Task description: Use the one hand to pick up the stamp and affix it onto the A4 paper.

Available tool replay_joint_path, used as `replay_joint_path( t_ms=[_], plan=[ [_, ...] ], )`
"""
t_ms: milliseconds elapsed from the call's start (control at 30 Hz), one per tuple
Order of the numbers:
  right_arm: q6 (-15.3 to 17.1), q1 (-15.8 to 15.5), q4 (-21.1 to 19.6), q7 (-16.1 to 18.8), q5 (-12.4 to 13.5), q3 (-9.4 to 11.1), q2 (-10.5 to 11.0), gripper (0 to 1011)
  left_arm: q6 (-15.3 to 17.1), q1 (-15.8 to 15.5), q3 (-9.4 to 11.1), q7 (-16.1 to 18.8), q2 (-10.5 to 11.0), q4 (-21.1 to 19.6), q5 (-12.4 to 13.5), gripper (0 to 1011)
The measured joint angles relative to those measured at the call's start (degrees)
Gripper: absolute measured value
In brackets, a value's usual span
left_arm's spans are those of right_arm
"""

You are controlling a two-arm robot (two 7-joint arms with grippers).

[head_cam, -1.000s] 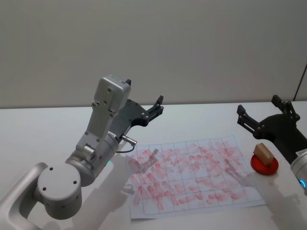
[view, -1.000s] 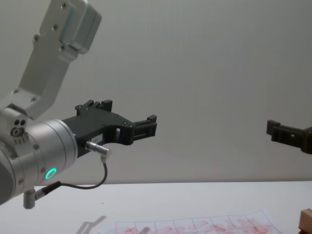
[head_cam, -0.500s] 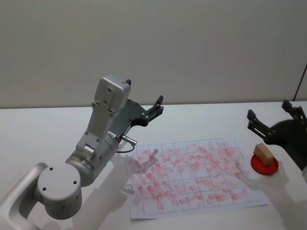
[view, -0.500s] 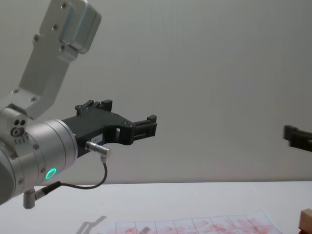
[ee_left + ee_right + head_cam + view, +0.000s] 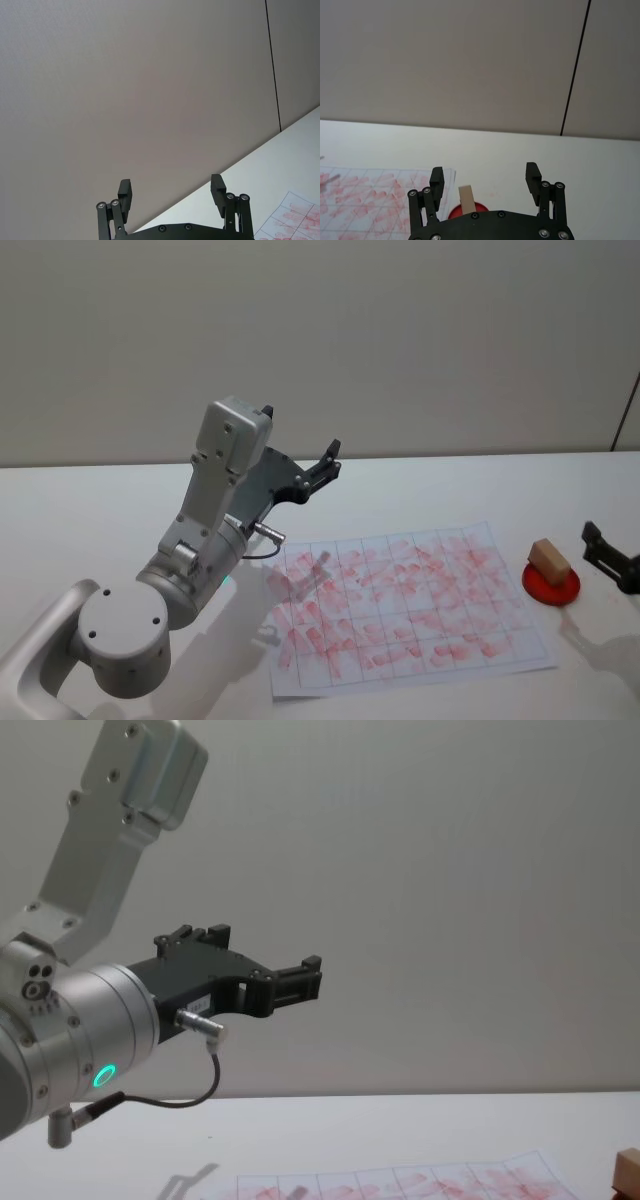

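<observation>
The stamp (image 5: pixel 548 559), a small pale wooden block, stands on a round red pad (image 5: pixel 553 588) just right of the A4 paper (image 5: pixel 400 606), a white gridded sheet covered in red marks. My right gripper (image 5: pixel 608 558) hangs at the head view's right edge, right of the stamp and apart from it. In the right wrist view this gripper (image 5: pixel 485 177) is open and empty, with the stamp (image 5: pixel 466 199) ahead, low between its fingers. My left gripper (image 5: pixel 326 464) is raised above the table behind the paper's left end, open and empty (image 5: pixel 171 192).
The white table (image 5: pixel 450 490) runs back to a plain grey wall. The silver left arm (image 5: pixel 215 510) rises over the table's left part. The paper's far edge (image 5: pixel 400 1185) and the stamp (image 5: pixel 628 1170) show low in the chest view.
My right gripper has drawn back to the right and lower, away from above the stamp, and has left the chest view. The left arm, stamp and paper have not moved.
</observation>
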Motion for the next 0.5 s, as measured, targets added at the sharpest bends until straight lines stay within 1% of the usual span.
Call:
replay_joint_path(
  t_ms=[67, 133, 200, 267, 333, 367, 433, 467, 500],
  plan=[
    [1.2, -0.4, 0.0, 0.1, 1.0, 0.4, 0.6, 1001, 0.0, 0.0, 0.0, 0.0, 0.0, 0.0, 0.0, 1001],
    [1.9, -0.4, 0.2, 0.4, 1.4, 0.6, 1.0, 1001, 0.0, 0.0, 0.0, 0.0, 0.0, 0.0, 0.0, 1001],
    [3.2, -0.1, 1.0, 1.4, 2.0, 0.8, 1.3, 1001, 0.0, 0.0, 0.0, 0.0, 0.0, 0.0, 0.0, 1001],
    [4.6, 0.9, 1.9, 2.6, 2.2, 0.8, 1.4, 1001, 0.0, 0.0, 0.0, 0.0, 0.0, 0.0, 0.0, 1001],
    [4.9, 1.2, 2.3, 3.0, 2.2, 0.8, 1.4, 1001, 0.0, 0.0, 0.0, 0.0, 0.0, 0.0, 0.0, 1001],
    [6.4, 2.6, 3.6, 4.4, 2.2, 0.6, 1.3, 1001, 0.0, 0.0, 0.0, 0.0, 0.0, 0.0, 0.0, 1001],
    [7.4, 3.6, 4.4, 5.4, 2.1, 0.3, 1.2, 1001, 0.0, 0.0, 0.0, 0.0, 0.0, 0.0, 0.0, 1001],
    [8.5, 4.5, 5.3, 6.3, 1.9, 0.1, 1.0, 1001, 0.0, 0.0, 0.0, 0.0, 0.0, 0.0, 0.0, 1001],
    [8.5, 4.5, 5.3, 6.3, 1.9, 0.1, 1.0, 1001, 0.0, 0.0, 0.0, 0.0, 0.0, 0.0, 0.0, 1001]
  ],
)
